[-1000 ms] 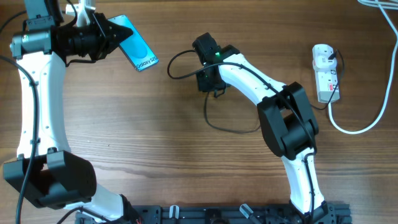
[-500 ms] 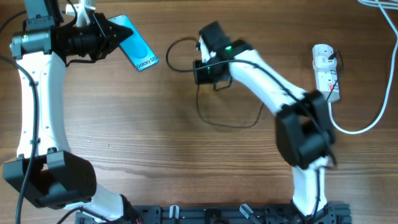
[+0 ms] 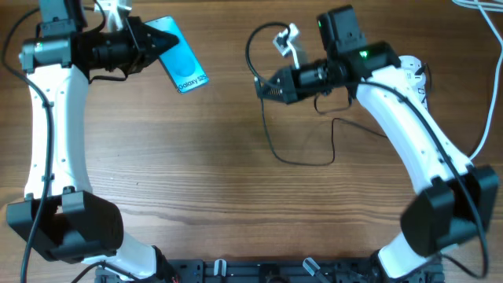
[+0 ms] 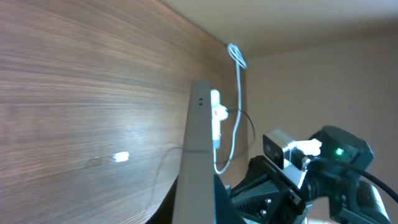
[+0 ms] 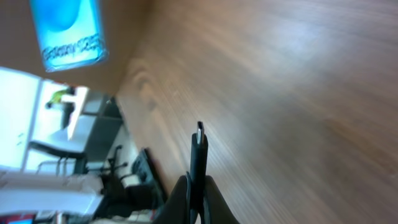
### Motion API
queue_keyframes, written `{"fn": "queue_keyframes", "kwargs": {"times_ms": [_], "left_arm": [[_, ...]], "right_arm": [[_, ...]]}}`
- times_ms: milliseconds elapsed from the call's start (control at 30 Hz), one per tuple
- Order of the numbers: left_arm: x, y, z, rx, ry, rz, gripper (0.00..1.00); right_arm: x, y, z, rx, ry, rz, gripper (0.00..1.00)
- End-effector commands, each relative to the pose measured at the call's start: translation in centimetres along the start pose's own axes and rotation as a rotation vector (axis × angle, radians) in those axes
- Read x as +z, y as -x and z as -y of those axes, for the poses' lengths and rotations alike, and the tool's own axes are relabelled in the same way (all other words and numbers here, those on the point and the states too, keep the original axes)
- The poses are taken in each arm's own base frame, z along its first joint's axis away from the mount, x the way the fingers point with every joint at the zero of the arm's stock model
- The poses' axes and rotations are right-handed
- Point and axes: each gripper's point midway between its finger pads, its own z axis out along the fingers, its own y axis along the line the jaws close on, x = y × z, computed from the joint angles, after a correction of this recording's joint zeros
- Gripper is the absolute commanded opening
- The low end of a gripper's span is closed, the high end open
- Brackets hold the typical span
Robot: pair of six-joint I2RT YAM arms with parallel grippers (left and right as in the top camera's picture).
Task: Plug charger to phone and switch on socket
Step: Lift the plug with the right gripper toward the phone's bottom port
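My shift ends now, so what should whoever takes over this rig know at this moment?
Left gripper: shut on the phone, held up with its screen facing the overhead camera.
Right gripper: shut on the charger, tip aimed towards the phone, with a clear gap between them.
Socket: far right, mostly behind the right arm.
Done: phone and charger grasped.
Left: insert the tip and switch on the socket; the switch state is not visible.

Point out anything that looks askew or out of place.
Nothing looks damaged or spilled. The phone sits at a slant in the left gripper, and the black cable trails in loose loops from the right gripper across the table.
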Motion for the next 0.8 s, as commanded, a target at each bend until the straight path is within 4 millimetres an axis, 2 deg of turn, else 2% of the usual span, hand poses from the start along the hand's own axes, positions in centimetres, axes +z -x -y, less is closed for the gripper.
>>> {"fn": "queue_keyframes", "kwargs": {"times_ms": [0, 133, 233, 300, 400, 533, 767], "left_arm": [[0.1, -1.2, 3.9, 0.156, -0.177, -0.054, 0.04], [0.1, -1.6, 6.5, 0.231, -0.306, -0.076, 0.04], [0.0, -2.4, 9.2, 0.316, -0.439, -0.110, 0.04], [0.3, -2.6, 9.7, 0.335, -0.448, -0.116, 0.04], [0.4, -2.7, 9.9, 0.342, -0.459, -0.122, 0.04], [-0.2, -3.3, 10.8, 0.342, -0.523, -0.149, 0.04], [-0.4, -3.8, 10.8, 0.289, -0.534, -0.174, 0.04]], "right_arm": [[-1.0, -2.1, -3.6, -0.024, 0.162, 0.047, 0.05], [-0.8, -2.9, -4.9, -0.006, 0.277, 0.091, 0.05], [0.7, -3.2, -7.0, -0.034, 0.356, 0.073, 0.04], [1.6, -3.0, -9.2, -0.073, 0.400, 0.067, 0.04], [2.0, -2.7, -11.0, -0.098, 0.439, 0.069, 0.04], [1.9, -2.3, -11.3, -0.103, 0.446, 0.079, 0.04], [1.3, -1.5, -12.3, -0.144, 0.473, 0.111, 0.04]]}}
